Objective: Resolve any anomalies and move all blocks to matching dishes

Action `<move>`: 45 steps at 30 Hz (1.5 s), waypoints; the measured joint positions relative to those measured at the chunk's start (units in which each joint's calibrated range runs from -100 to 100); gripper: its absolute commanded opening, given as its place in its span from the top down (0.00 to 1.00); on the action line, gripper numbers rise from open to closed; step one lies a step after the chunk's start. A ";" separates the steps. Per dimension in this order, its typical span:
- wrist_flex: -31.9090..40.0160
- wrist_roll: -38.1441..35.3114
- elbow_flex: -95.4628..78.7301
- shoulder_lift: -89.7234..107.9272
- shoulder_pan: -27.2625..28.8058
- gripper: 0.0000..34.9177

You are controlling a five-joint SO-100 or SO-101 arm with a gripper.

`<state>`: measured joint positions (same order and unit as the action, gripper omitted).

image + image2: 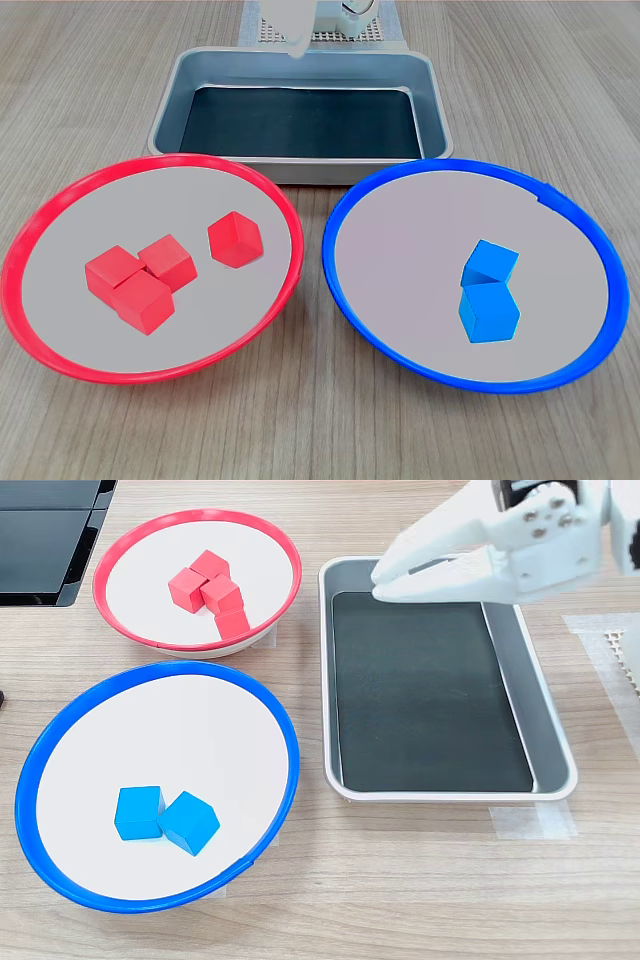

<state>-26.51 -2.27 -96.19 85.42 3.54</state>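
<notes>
**Blocks sorted by colour, hand empty over the tray**

Four red blocks in the red dish (40, 340), two blue blocks in the blue dish (345, 290), both dishes side by side on a pale wood-grain tabletop (320, 440). All six small, matte, sharp-edged cubes, far smaller than the dishes; dish insides pale grey and shallow, rims glossy.

In the first exterior view: three red blocks (140, 280) packed together, touching, toward that first exterior view's left of the dish; the fourth red block (234, 238) near them but apart, turned corner-on. In the second exterior view the same four red blocks (210, 588) read as one tight cluster, the lowest close to the rim.

Blue pair touching: in the first exterior view one blue block (490, 263) behind and slightly tilted, the other (489, 312) in front of it. In the second exterior view, one blue block (139, 812) square to the frame, its neighbour (189, 822) rotated, edges meeting.

Behind the dishes, a rectangular grey metal tray (300, 170) with a dark bottom, holding nothing visible.

White hand (380, 583) hovering above the tray's far corner in the second exterior view, fingers nearly together at the tips with only a thin gap, gripping nothing. In the first exterior view only a blurred white part at the top edge.
</notes>
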 measured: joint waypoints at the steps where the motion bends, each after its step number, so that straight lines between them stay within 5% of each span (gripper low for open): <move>1: -2.45 0.00 -1.63 3.15 0.62 1.00; 7: -14.44 0.78 -3.81 12.45 0.09 1.00; 17: -20.23 3.13 -3.81 13.30 -0.44 0.99; 45: -20.64 3.13 -3.81 13.30 -0.44 0.99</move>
<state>-47.15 0.85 -100.00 98.72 3.10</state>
